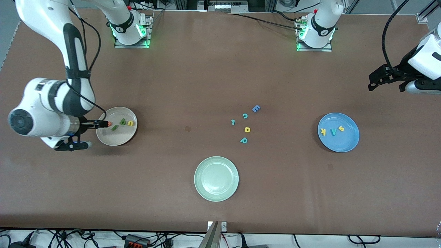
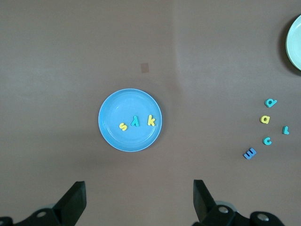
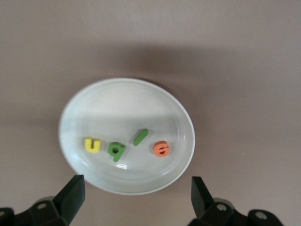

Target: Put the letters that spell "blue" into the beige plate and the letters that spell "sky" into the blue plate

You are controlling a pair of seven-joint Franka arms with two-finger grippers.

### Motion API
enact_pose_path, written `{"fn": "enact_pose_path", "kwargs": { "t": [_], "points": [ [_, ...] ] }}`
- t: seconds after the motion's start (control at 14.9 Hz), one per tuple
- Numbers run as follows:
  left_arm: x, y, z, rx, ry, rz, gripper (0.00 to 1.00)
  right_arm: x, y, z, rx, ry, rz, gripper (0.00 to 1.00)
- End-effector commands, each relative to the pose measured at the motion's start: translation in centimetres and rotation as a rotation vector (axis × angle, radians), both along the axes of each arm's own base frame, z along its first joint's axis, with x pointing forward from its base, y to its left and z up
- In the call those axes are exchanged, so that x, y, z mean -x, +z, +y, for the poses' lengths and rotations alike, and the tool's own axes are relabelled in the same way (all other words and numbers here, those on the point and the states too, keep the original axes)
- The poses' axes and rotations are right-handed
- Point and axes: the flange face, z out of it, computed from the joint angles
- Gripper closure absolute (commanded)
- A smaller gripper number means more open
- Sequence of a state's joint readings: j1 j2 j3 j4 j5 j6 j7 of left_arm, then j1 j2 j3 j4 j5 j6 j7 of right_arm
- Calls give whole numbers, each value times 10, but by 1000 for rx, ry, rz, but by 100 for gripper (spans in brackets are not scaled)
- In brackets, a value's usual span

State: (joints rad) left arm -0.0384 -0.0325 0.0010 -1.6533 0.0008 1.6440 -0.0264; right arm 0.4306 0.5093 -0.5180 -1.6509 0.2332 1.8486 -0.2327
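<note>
The beige plate [image 1: 117,138] [image 3: 122,101] lies at the right arm's end of the table. In it lie the orange e [image 1: 109,123] [image 3: 161,149], the thin green l [image 1: 114,127] [image 3: 140,137], the green b [image 1: 122,121] [image 3: 116,150] and the yellow u [image 1: 130,123] [image 3: 92,144]. My right gripper [image 1: 95,134] [image 3: 137,197] hangs open over the plate's rim and holds nothing. The blue plate [image 1: 339,145] [image 2: 129,100] holds the yellow s [image 1: 341,128] [image 2: 123,126], teal y [image 1: 333,131] [image 2: 135,122] and yellow k [image 1: 323,131] [image 2: 151,120]. My left gripper [image 1: 387,85] [image 2: 138,200] waits open, high over the table's left-arm end.
A pale green plate [image 1: 216,193] [image 2: 295,42] sits near the front camera, mid-table. Loose letters lie between the plates: a blue E [image 1: 256,109], a teal c [image 1: 245,115], a small teal letter [image 1: 233,122], a yellow one [image 1: 247,129] and a teal p [image 1: 244,140].
</note>
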Motion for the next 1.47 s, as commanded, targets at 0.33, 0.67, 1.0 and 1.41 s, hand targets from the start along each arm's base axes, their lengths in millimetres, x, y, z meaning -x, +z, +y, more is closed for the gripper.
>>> {"fn": "enact_pose_path", "kwargs": {
  "t": [0.33,0.67,1.0,1.41],
  "points": [
    [0,5,0,25,-12,21,0,-40,141,25,-20,-9,-231,0],
    [1,5,0,24,-12,22,0,-30,183,21,-58,-118,-275,0],
    [1,4,1,24,-10,30,0,9,249,-12,1,-142,-264,0],
    [1,5,1,23,-12,30,0,52,309,-43,-7,-172,-277,0]
  ]
}}
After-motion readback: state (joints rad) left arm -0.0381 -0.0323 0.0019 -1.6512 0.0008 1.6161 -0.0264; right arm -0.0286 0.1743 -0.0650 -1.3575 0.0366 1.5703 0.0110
